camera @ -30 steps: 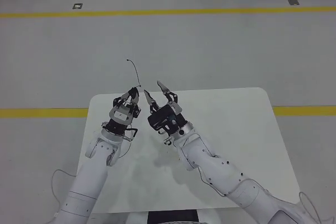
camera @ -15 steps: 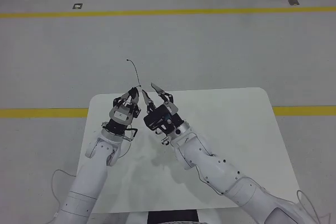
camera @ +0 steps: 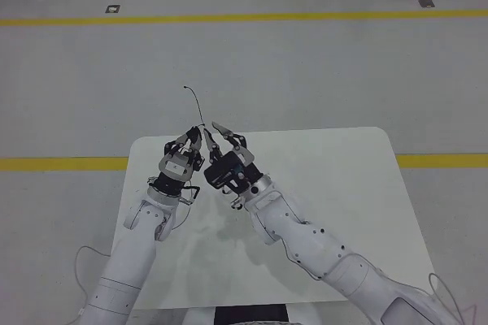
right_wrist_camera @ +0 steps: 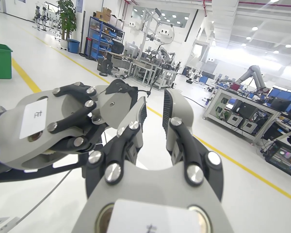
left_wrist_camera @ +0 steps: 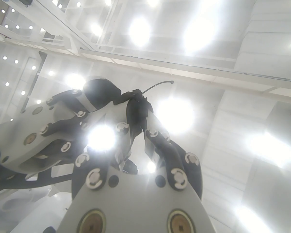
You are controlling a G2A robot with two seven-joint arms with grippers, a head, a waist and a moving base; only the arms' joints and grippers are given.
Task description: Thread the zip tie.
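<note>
A thin black zip tie [camera: 196, 103] sticks up and away from my left gripper [camera: 200, 130], which is shut on its lower part above the table's far left edge. From the left wrist the tie [left_wrist_camera: 157, 85] curves out past the closed fingertips, its small head at the free end. My right gripper [camera: 213, 131] stands open right beside the left one, its ribbed pads [right_wrist_camera: 166, 109] apart with nothing between them. In the right wrist view the left gripper [right_wrist_camera: 133, 92] sits just off one right finger, and the tie [right_wrist_camera: 146, 91] shows as a short black strand.
The white table [camera: 333, 203] lies below both arms, bare to the right and front. Grey floor with yellow lines [camera: 57, 163] surrounds it. A thin cable [camera: 85, 260] hangs off the left side.
My right gripper has shifted left, closing the distance to the left gripper. The left gripper and the zip tie have kept still.
</note>
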